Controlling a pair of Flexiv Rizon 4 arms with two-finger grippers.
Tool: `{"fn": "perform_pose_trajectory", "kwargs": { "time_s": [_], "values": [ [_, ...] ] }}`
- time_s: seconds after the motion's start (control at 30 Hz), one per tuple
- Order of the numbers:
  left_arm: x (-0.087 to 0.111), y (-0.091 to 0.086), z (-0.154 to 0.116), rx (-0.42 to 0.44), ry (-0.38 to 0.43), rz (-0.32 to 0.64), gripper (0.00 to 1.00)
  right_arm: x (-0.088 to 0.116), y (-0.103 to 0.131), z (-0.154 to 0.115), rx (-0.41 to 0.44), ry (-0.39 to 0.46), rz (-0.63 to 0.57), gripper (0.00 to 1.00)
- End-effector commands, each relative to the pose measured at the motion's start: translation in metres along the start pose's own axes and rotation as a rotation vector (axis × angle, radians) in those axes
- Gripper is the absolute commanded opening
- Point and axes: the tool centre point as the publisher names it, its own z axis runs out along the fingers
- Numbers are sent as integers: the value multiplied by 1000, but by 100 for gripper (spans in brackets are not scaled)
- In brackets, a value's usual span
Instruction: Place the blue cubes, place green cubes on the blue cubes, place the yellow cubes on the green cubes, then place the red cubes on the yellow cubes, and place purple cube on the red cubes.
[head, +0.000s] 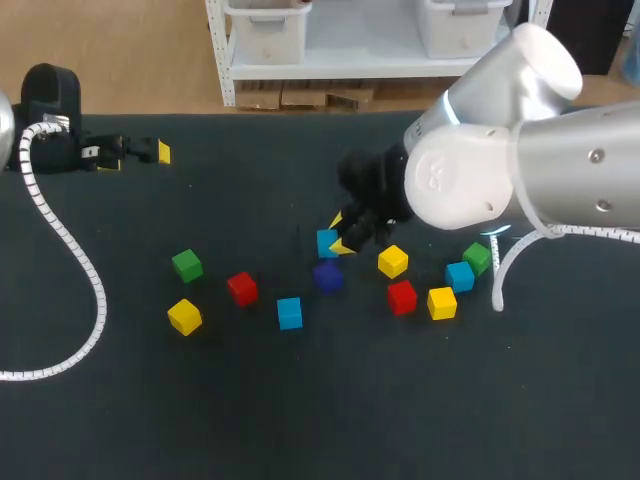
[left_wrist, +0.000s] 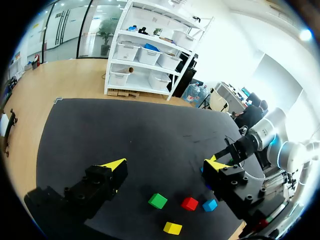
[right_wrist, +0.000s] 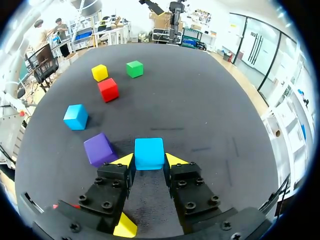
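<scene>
My right gripper (head: 338, 235) (right_wrist: 149, 160) is shut on a blue cube (head: 326, 242) (right_wrist: 149, 153), near the table's middle. A purple cube (head: 327, 277) (right_wrist: 100, 149) lies close beside one finger. To the left lie a green cube (head: 187, 265) (left_wrist: 158, 201), a red cube (head: 242, 288) (left_wrist: 189, 203), a yellow cube (head: 185, 316) (left_wrist: 173, 228) and another blue cube (head: 290, 312) (left_wrist: 210, 205). On the right sit a yellow cube (head: 393, 261), a red cube (head: 402, 297), a second yellow cube (head: 442, 302), a blue cube (head: 460, 276) and a green cube (head: 477, 257). My left gripper (head: 137, 158) (left_wrist: 165, 165) hangs open and empty at the far left.
The dark table mat (head: 300, 400) has free room along its front and at the back middle. A white coiled cable (head: 75, 260) from my left arm loops over the table's left side. My right arm (head: 500, 170) covers the back right.
</scene>
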Motion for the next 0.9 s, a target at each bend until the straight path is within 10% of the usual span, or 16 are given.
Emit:
{"fn": "perform_pose_trajectory", "kwargs": {
  "time_s": [0.03,0.13,0.3,0.33,0.37,0.9],
  "values": [
    [0,0,0,0,0,0,100,0,-3,1,-6,-5,1,0],
    [0,0,0,0,0,0,100,0,-3,1,-9,-4,3,1],
    [0,0,0,0,0,0,100,2,-3,2,-10,2,10,49],
    [0,0,0,0,0,0,100,2,-3,2,-11,2,10,88],
    [0,0,0,0,0,0,100,2,-3,2,-11,2,11,100],
    [0,0,0,0,0,0,100,6,-1,-4,5,6,17,100]
  ]
}}
